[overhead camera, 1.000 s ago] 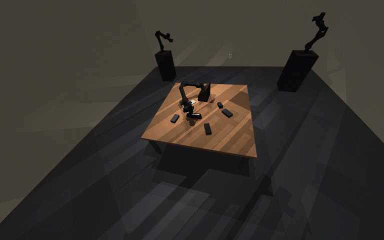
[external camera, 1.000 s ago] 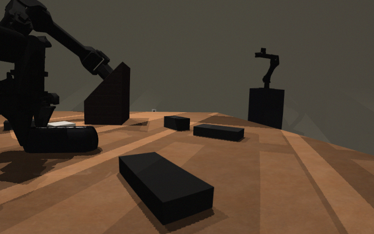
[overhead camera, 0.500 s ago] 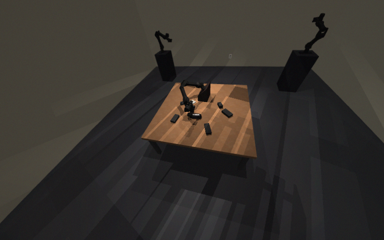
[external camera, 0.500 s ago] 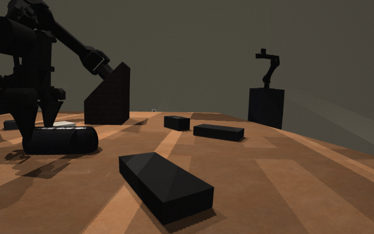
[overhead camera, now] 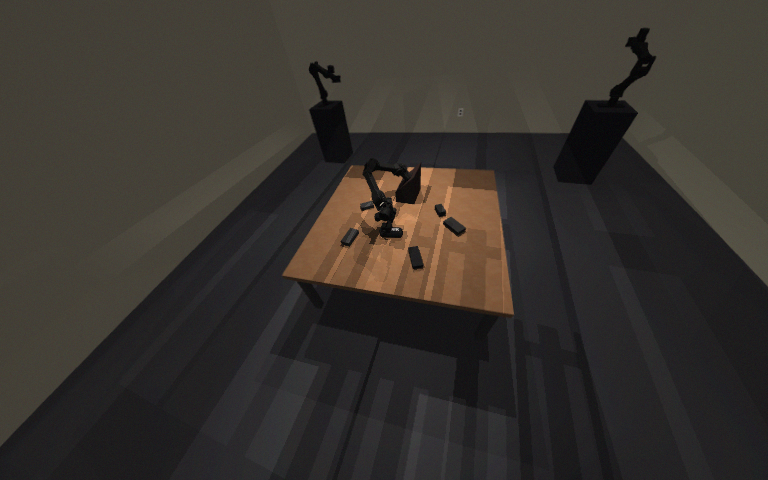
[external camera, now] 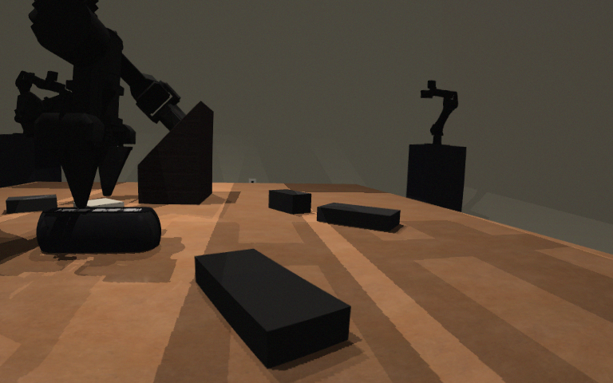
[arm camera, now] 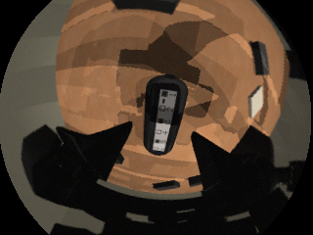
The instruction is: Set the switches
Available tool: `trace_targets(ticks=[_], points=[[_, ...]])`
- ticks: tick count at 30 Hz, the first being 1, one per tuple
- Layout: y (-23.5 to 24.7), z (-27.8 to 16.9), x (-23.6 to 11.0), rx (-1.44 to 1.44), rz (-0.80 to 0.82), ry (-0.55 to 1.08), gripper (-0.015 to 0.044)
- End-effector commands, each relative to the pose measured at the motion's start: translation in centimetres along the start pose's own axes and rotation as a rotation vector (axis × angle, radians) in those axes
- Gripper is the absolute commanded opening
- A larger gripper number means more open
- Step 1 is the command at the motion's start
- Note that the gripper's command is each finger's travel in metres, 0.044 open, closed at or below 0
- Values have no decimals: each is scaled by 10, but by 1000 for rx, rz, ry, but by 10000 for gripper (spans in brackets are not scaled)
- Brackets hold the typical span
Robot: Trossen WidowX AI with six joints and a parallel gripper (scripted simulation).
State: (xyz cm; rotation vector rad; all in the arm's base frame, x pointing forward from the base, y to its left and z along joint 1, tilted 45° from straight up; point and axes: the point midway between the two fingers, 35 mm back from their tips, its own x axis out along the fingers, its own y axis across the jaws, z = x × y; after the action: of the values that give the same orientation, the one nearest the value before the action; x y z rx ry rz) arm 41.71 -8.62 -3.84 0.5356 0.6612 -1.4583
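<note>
Black parallel-jaw gripper point(arm camera: 158, 151) spread wide, holding nothing, poised w/ fingertips just above the dark grey round-ended controller unit point(arm camera: 163, 116), which lies flat on the brown wood-grain bench point(external camera: 406, 289), a pale panel facing up in wrist view. Which face that is, can't tell. Step in hand is prob. a re-grasp: straddle the unit across its narrow width, centred, descend square, close gently so it doesn't skid toward the small white card point(arm camera: 256, 101) beside it.
</note>
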Motion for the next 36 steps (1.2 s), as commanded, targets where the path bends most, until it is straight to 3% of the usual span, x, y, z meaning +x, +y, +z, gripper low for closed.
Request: trace_targets(ticks=[1, 4, 8, 21, 26, 36], points=[[0, 0, 0, 3, -1, 0, 440], [0, 0, 0, 3, -1, 0, 440], [0, -1, -2, -108, 33, -1, 335], [-14, 2, -20, -1067, 277, -200, 0], [-24, 6, -29, -1375, 310, -337, 0], [-24, 6, -29, -1387, 311, -343, 0]])
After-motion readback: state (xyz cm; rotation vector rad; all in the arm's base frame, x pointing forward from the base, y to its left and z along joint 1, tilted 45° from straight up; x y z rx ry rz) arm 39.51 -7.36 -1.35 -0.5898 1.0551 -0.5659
